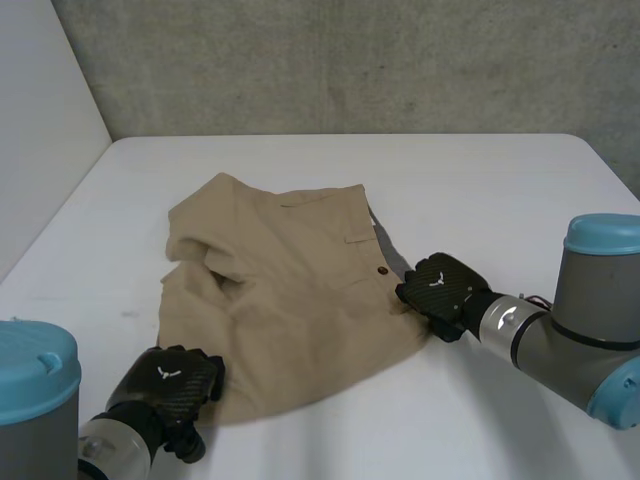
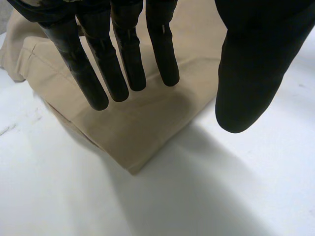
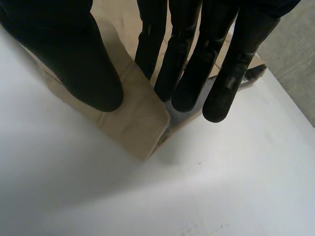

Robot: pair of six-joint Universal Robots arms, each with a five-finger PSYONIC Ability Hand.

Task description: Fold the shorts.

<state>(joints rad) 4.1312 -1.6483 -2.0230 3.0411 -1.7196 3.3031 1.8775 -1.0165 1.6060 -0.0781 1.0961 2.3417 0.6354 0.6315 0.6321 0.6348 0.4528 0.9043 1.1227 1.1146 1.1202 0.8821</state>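
The tan shorts (image 1: 280, 300) lie rumpled in the middle of the white table, with a button at their right edge. My left hand (image 1: 165, 385) is at the near left corner of the shorts. In the left wrist view its fingers (image 2: 98, 73) are straight above that corner (image 2: 138, 132), the thumb wide apart from them and nothing held. My right hand (image 1: 440, 285) is at the right edge of the shorts by the button. In the right wrist view its thumb (image 3: 74, 49) and fingers close on a corner of the cloth (image 3: 140, 123), which lifts slightly off the table.
The table (image 1: 480, 190) ends at a grey wall behind and a pale wall to the left. Bare table surface lies to the right of the shorts and along the near edge between the arms.
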